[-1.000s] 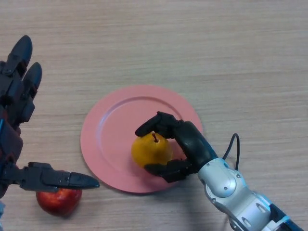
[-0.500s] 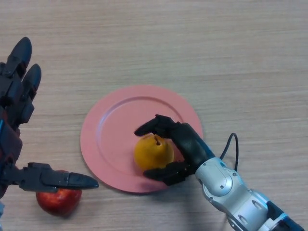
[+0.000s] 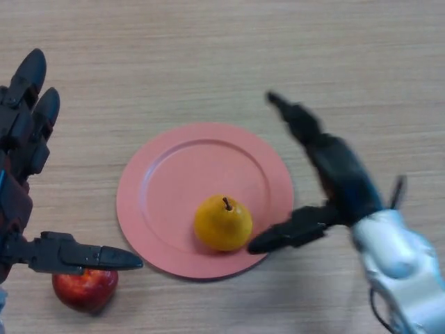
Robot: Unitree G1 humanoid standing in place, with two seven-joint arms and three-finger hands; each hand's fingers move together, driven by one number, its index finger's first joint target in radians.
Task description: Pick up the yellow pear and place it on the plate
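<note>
The yellow pear (image 3: 222,223) stands upright, stem up, on the near right part of the pink plate (image 3: 167,181). My right hand (image 3: 334,182) is to the right of the pear, fingers spread wide and straight, holding nothing; its thumb reaches toward the plate's near rim without touching the pear. Along the view's left edge my left hand (image 3: 28,153) stays open, fingers pointing away and thumb stretched out above the apple.
A red apple (image 3: 85,288) lies on the wooden table (image 3: 278,56) near the front left, just off the plate's rim and partly under my left thumb.
My right hand let go of the pear, spread open and pulled back to the right. The pear now rests on the plate by itself. The left hand has not moved.
</note>
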